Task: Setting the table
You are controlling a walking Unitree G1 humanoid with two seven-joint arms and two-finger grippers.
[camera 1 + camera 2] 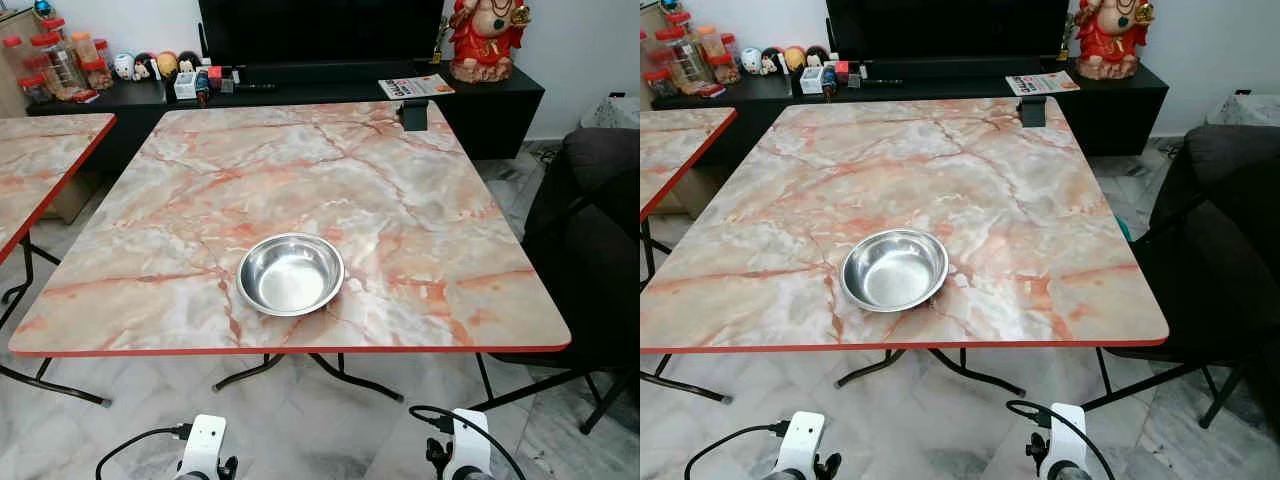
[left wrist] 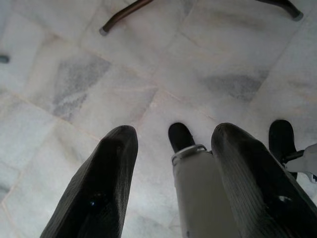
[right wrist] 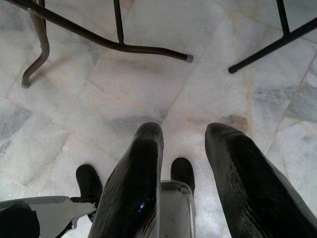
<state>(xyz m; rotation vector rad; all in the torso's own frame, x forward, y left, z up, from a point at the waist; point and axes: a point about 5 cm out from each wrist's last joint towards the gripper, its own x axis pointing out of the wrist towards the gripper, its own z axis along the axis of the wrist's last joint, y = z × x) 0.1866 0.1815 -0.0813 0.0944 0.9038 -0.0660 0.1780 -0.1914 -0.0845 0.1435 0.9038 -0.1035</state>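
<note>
A shiny steel bowl (image 1: 290,273) sits empty on the marble-patterned table (image 1: 400,200), near its front edge. Both arms hang low in front of the table, their white wrists at the bottom of the head views. My left gripper (image 2: 173,136) points down at the tiled floor, open, nothing between its black fingers (image 2: 106,178). My right gripper (image 3: 183,134) hangs the same way, open and empty, with the table's dark legs (image 3: 124,47) beyond it.
A second marble table (image 1: 40,160) stands at the left. A dark chair (image 1: 590,230) is at the right of the main table. Behind, a black TV console (image 1: 300,90) carries jars, figurines, a red statue (image 1: 487,38) and a magazine.
</note>
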